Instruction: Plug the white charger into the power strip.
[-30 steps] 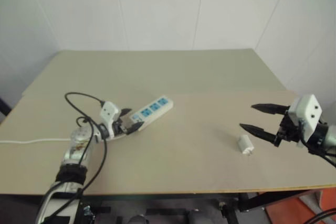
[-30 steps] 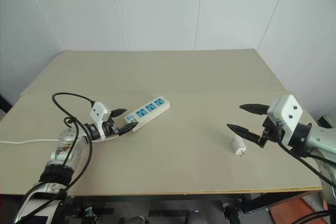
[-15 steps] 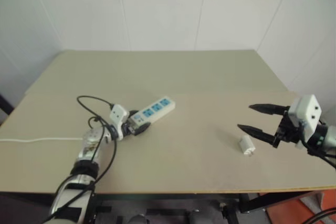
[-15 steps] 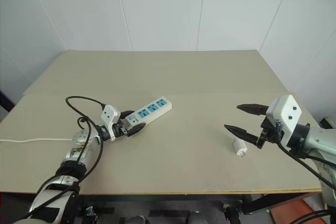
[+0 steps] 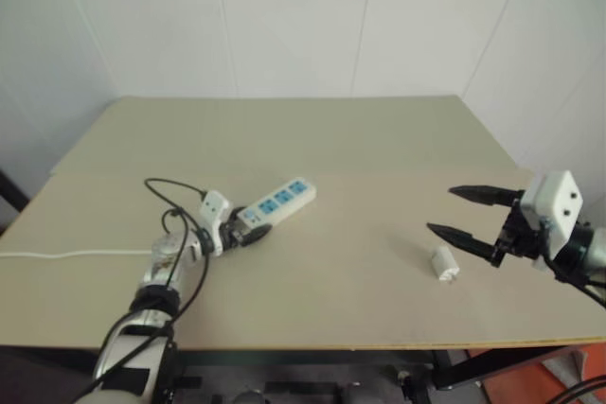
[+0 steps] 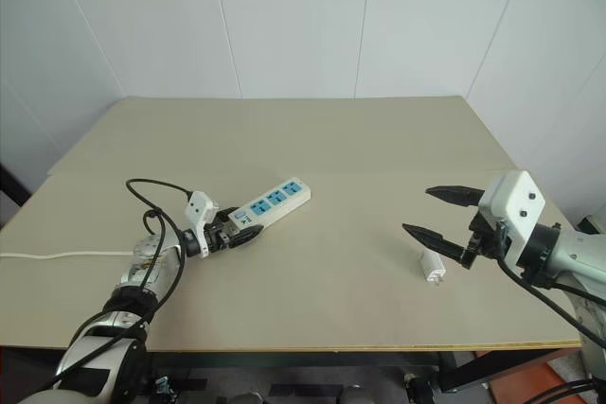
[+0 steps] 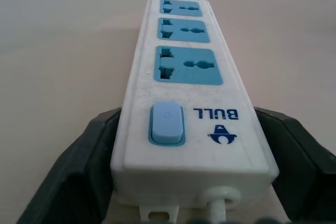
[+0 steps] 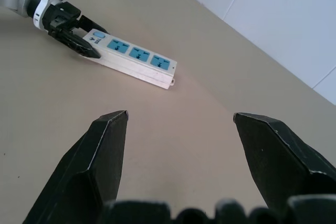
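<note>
The beige desk (image 6: pixel 379 139) fills the scene from the white wall panels to its near edge, and it carries two white things well apart from each other.

The larger is the power strip (image 6: pixel 270 203), lying flat on the desk's left half at a slant, its far end pointing away and to the right. It has three blue socket faces in a row, all of them vacant. Its thin white cord (image 6: pixel 57 254) runs off toward the desk's left edge. The left gripper (image 6: pixel 237 232) is clamped on the strip's near end, one black finger on each long side. The left wrist view shows this grip close up: the fingers (image 7: pixel 79 166) press both flanks of the white bar beside a pale blue switch (image 7: pixel 167 124) and blue "BULL" lettering, details too small to read from the head camera.

The right gripper (image 6: pixel 437 212) hangs over the desk's right half with its two black fingers spread wide and nothing between them. The right wrist view looks along those parted fingers (image 8: pixel 107 150) toward the distant strip and the left gripper at its end.

Smallest is the white charger (image 6: pixel 432 267), lying on the desk on the right side, just below and in front of the right gripper's lower finger; whether they touch cannot be told. Its prongs are too small to make out.
</note>
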Robot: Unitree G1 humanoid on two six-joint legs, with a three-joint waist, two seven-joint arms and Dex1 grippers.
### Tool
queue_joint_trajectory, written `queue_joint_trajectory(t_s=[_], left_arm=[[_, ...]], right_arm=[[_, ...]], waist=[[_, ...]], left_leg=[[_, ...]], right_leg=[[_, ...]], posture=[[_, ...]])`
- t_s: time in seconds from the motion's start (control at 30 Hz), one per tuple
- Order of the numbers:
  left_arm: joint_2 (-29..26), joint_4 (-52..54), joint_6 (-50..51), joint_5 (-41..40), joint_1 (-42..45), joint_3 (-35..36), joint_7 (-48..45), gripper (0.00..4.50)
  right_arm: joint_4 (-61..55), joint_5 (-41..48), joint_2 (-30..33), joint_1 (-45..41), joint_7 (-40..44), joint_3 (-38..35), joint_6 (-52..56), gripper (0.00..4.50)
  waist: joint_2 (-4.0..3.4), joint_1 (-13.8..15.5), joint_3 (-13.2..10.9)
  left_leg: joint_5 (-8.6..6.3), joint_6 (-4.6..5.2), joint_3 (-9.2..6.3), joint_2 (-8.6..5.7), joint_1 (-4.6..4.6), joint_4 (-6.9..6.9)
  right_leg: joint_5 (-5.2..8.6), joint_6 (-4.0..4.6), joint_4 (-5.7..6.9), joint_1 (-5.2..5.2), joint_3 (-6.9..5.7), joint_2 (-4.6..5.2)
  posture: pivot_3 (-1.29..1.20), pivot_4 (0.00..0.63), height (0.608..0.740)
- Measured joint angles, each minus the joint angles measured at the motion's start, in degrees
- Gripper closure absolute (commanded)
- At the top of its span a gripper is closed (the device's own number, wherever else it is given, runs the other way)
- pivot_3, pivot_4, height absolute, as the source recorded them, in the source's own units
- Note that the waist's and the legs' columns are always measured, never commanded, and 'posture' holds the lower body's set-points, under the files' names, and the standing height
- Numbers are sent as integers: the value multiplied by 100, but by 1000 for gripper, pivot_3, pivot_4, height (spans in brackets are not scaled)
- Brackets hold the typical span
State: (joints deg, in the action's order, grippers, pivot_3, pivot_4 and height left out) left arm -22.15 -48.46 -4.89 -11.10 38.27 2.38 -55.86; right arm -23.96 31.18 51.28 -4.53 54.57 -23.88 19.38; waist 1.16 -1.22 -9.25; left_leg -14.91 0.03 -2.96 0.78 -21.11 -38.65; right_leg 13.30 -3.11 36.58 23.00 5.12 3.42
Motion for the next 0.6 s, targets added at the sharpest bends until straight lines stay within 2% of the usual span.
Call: queue_joint_trajectory(t_s=[0.33,0.5,0.6], left_arm=[[-1,98,-108,52,-53,-53,-148,1190],[37,461,-98,59,-177,-256,-664,1190],[44,718,-1,47,-241,-422,-1050,1190]], right_arm=[[5,123,7,-69,-23,2,1,681],[262,94,144,-232,1,48,3,681],[431,-4,149,-532,-262,136,227,681]], waist=[[0,15,0],[1,42,-1],[3,41,-2]], left_leg=[[-1,1,-1,0,-4,0],[-1,1,-2,0,-11,0],[-1,1,-2,0,-19,0]], right_leg=[[1,0,-5,1,0,1],[0,0,-14,2,-4,2],[-1,1,-17,8,-5,3]], posture=[[0,150,740],[0,150,740],[0,150,740]])
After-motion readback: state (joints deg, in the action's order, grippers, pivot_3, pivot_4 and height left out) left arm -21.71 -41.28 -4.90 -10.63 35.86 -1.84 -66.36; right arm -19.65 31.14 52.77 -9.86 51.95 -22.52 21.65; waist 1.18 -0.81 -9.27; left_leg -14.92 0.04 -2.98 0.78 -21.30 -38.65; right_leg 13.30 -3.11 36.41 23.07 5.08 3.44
